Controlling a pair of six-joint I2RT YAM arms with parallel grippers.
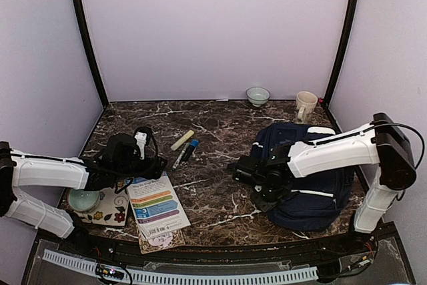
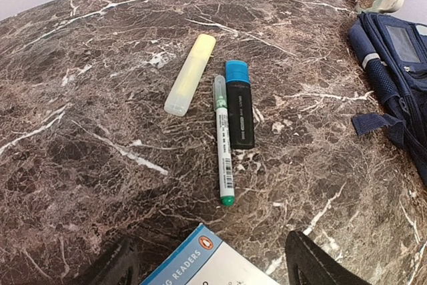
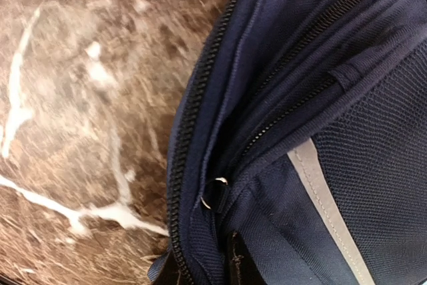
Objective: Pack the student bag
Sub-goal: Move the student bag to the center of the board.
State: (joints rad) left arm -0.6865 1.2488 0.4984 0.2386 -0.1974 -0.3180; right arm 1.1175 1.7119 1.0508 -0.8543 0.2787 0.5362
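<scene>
The student bag is a navy backpack with pale stripes, lying at the right of the table; its side also shows in the left wrist view. My right gripper is at the bag's left edge. In the right wrist view it is shut on a fold of navy fabric beside the zipper, near a small metal ring. My left gripper hangs open over the top corner of a book, its fingers empty. A yellow highlighter, a green pen and a blue-capped black marker lie just beyond.
A small bowl and a cream mug stand at the back right. A teal bowl rests on a floral pad at the front left, next to the book.
</scene>
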